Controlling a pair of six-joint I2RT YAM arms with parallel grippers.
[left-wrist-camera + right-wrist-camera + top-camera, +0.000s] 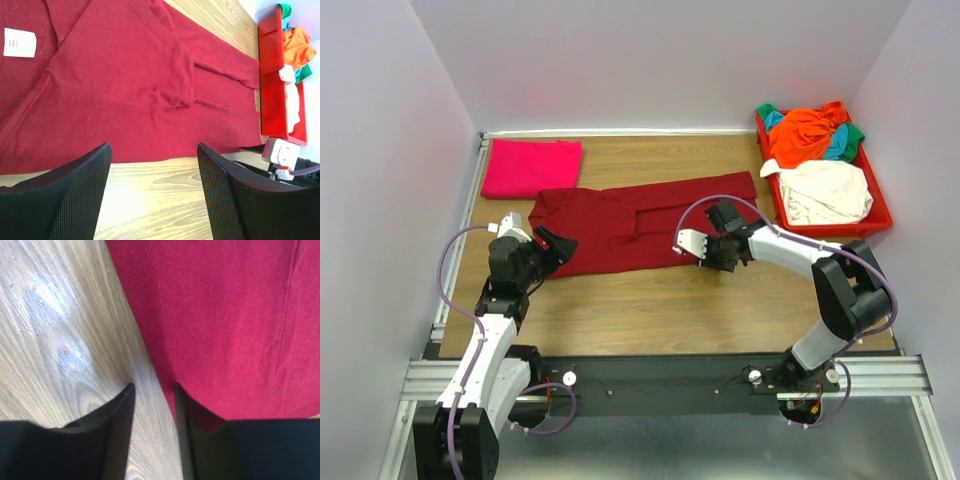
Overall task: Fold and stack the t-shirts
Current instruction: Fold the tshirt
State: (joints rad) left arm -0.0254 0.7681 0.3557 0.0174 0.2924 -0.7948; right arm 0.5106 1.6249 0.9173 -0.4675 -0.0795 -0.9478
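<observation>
A large maroon t-shirt [630, 228] lies spread flat across the middle of the table, sleeves folded in. A folded magenta-pink t-shirt [532, 167] rests at the back left. My left gripper [560, 248] hovers by the maroon shirt's near left corner. In the left wrist view this gripper [154, 146] is open over bare wood, just short of the maroon shirt's [125, 85] near edge. My right gripper [704, 260] is down at the shirt's near right edge. In the right wrist view its jaws [153, 386] stand narrowly apart, one finger on wood, the other on the maroon cloth [225, 325].
A red tray [880, 215] at the back right holds orange [805, 135], teal, green and cream [825, 190] shirts in a heap. Light walls close in the table on the left, back and right. Bare wood runs along the near side.
</observation>
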